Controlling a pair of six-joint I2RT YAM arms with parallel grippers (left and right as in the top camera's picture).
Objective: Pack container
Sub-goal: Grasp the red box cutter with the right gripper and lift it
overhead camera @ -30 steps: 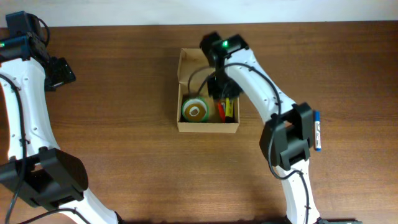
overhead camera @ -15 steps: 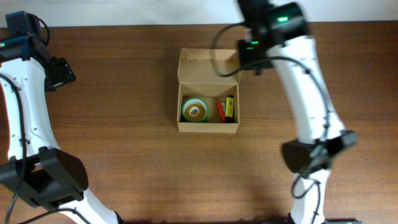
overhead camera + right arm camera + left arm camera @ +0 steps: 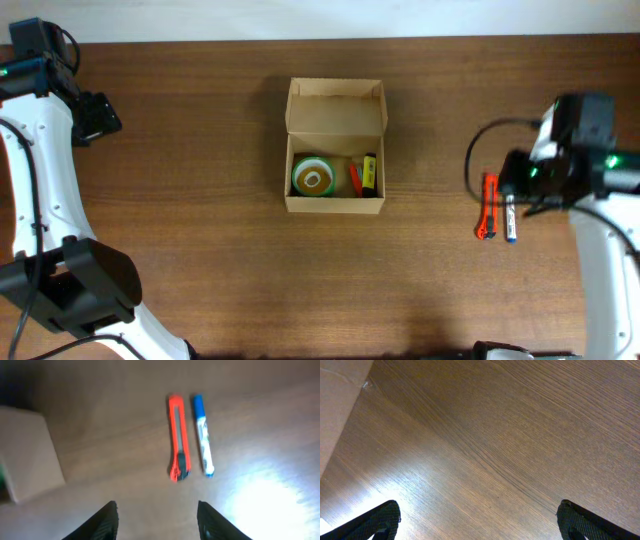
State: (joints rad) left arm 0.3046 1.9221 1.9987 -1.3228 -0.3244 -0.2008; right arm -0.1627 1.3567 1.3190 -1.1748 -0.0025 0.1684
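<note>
The container sits open in the middle of the bench. The left fingers are wide and empty. The right fingers are apart and empty, near an orange cutter and a blue pen.

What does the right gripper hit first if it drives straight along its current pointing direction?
Most likely the orange cutter, lying just ahead of the open fingers of the right gripper, blue marker beside it. Depth is unclear; it could touch bare table just short of it.
</note>
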